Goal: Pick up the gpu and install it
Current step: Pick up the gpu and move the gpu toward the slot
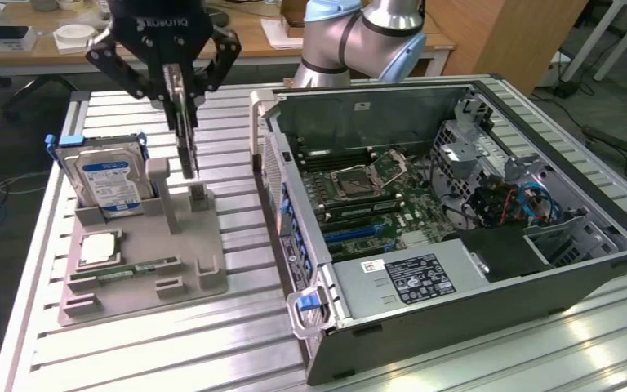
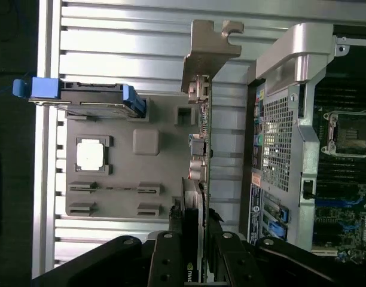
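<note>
Pick-up was in hand: the black fingers (image 1: 171,88), closed partway, gripped the thin gpu card (image 1: 187,147) with its silver end bracket, edge-on just over the grey moulded holder (image 1: 140,298) on the slatted metal worktop (image 1: 183,351). Installing called for carrying it steadily into the open grey computer case (image 1: 455,310). One gpu card, one blue-labelled hard drive (image 1: 107,180), one square processor chip (image 1: 98,247), one RAM stick (image 1: 140,267).

The hand (image 1: 184,94) carries the brand lettering ROBOTIQ on its black body, upright in the exterior view. The gpu (image 2: 200,147) shows a small pale logo on its black cooler face; the lettering NVIDIA can be partly read. Hard drive (image 1: 107,175): blue-and-white label — print illegible. Power supply (image 1: 371,282): black-and-white rating label — no line legible.
</note>
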`<state>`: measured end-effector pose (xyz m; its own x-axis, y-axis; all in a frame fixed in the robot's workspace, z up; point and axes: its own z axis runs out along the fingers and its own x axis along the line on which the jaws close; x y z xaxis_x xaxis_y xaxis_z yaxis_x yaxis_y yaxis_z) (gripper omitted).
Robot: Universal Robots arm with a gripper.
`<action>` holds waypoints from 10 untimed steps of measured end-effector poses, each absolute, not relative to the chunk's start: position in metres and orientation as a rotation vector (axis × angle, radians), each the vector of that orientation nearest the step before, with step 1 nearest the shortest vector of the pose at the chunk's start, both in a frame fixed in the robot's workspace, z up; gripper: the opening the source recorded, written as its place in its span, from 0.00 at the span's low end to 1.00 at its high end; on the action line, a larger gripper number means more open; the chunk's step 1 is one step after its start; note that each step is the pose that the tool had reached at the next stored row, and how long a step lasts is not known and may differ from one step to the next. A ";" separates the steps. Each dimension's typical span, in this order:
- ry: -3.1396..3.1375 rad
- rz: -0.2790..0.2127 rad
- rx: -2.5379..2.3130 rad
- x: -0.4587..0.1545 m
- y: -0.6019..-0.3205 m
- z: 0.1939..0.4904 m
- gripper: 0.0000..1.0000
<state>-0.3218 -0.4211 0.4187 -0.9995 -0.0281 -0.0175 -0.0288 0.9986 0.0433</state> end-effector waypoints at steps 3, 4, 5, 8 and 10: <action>3.123 0.068 -0.044 -0.321 -0.421 0.431 0.26; 3.124 0.068 -0.044 -0.320 -0.421 0.433 0.26; 3.124 0.068 -0.043 -0.318 -0.421 0.433 0.26; 3.124 0.068 -0.041 -0.309 -0.421 0.433 0.26; 3.124 0.067 -0.040 -0.304 -0.421 0.433 0.26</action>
<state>-0.3040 -0.4211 0.4334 -0.9995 -0.0251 -0.0175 -0.0258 0.9987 0.0429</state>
